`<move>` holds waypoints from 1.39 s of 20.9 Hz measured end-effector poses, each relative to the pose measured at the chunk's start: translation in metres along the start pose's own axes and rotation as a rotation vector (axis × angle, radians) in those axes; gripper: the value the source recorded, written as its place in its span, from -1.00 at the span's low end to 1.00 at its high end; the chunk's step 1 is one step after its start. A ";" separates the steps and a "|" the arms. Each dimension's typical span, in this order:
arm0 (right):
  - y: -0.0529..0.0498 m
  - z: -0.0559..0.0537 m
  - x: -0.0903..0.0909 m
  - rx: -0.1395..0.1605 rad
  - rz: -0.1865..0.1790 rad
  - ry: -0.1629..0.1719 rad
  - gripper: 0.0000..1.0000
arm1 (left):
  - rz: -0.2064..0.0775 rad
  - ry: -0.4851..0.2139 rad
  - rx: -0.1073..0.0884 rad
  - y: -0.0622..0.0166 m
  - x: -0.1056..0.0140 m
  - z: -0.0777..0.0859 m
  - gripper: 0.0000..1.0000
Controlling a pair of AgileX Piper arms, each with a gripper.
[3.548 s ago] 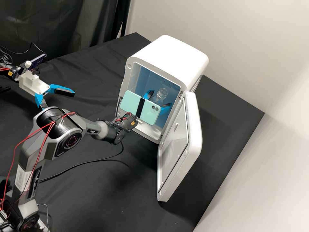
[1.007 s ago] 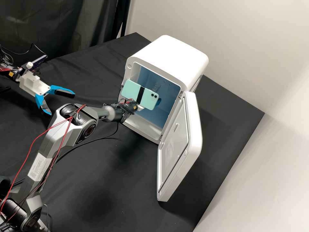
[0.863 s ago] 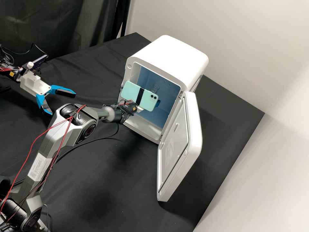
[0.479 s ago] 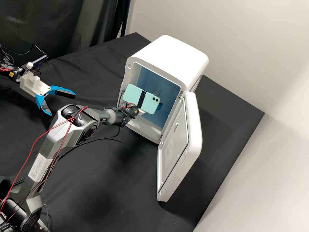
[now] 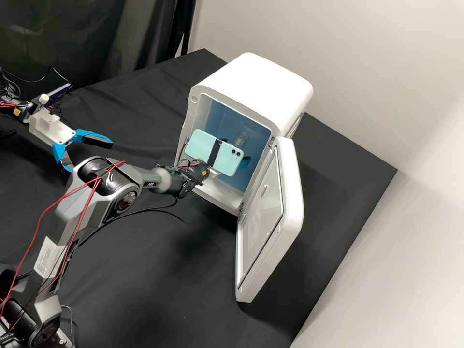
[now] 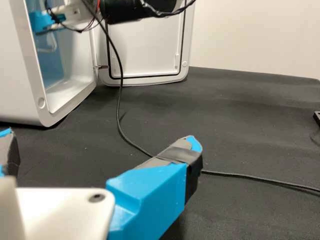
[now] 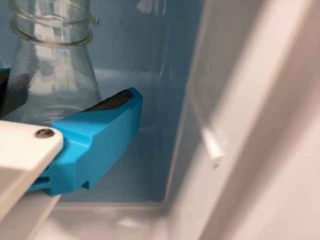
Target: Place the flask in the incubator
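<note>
The flask is inside the incubator on the bench.

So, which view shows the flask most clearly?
The right wrist view: the flask is close, its neck and shoulder plain between the right tool's fingers. In the high view its top peeks over a green phone at the incubator's mouth. In the left wrist view it is too small to tell.

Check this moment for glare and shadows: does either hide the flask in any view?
High view: even light, no glare; only soft shadows on the black bench under the incubator's open door. Right wrist view: small glints on the flask, a bright streak on the white inner wall; neither hides it. Left wrist view: even, no glare.
</note>
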State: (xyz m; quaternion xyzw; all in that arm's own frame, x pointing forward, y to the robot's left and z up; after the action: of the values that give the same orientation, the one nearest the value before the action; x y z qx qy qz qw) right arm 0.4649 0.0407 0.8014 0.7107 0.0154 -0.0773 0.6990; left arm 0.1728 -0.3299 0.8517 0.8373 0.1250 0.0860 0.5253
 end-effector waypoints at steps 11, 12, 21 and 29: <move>0.006 0.004 -0.007 0.002 0.024 0.003 -1.00 | 0.001 0.000 0.001 0.0003 0.000 0.000 1.00; 0.006 0.004 -0.007 0.002 0.024 0.003 -1.00 | 0.001 0.000 0.001 0.0003 0.000 0.000 1.00; -0.013 0.003 0.014 -0.054 -0.017 0.003 -1.00 | 0.001 0.000 0.001 0.0003 0.000 0.000 1.00; -0.022 0.008 0.023 -0.052 -0.040 -0.018 -1.00 | -0.015 0.003 -0.010 -0.0032 0.001 -0.001 1.00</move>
State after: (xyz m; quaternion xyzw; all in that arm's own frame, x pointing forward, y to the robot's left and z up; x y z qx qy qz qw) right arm 0.4839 0.0313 0.7769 0.6910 0.0253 -0.0971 0.7159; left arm 0.1731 -0.3272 0.8494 0.8335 0.1317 0.0838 0.5300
